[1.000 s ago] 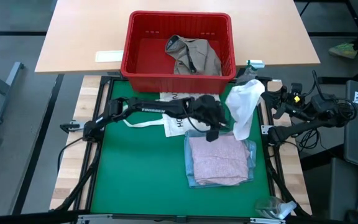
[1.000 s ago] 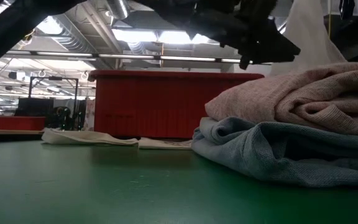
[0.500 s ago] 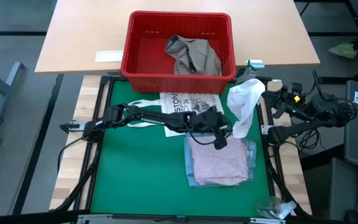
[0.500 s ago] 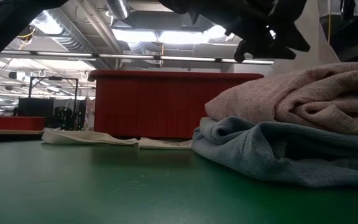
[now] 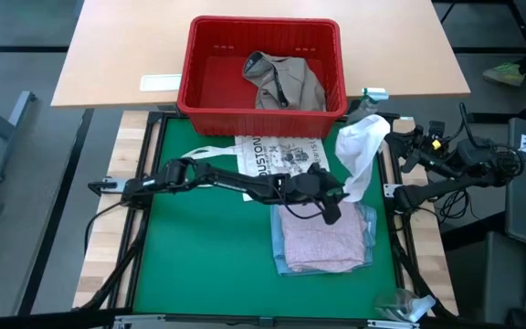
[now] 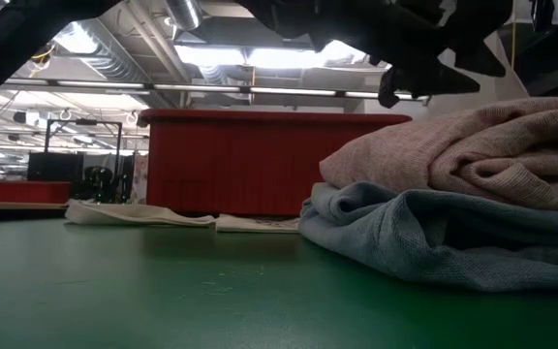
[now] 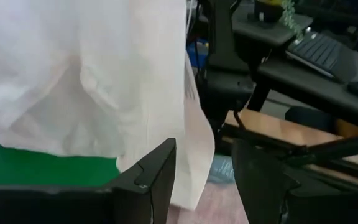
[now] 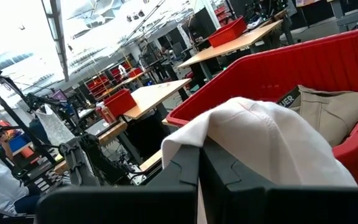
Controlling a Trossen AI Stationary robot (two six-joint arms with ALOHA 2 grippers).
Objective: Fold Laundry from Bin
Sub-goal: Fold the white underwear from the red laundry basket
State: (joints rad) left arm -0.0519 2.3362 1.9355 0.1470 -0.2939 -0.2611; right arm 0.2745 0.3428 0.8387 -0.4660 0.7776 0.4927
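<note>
The right hand [image 5: 379, 128] is pinching the white garment [image 5: 358, 155] shut-fingered, dangling it beside the folded pink and blue stack [image 5: 322, 236]. The left hand [image 5: 332, 203] is hovering open and empty at its hanging edge. It should take that edge cleanly and spread the cloth flat over the green bench [image 5: 204, 256]. A khaki piece [image 5: 284, 82] is lying in the red bin [image 5: 206, 46].
</note>
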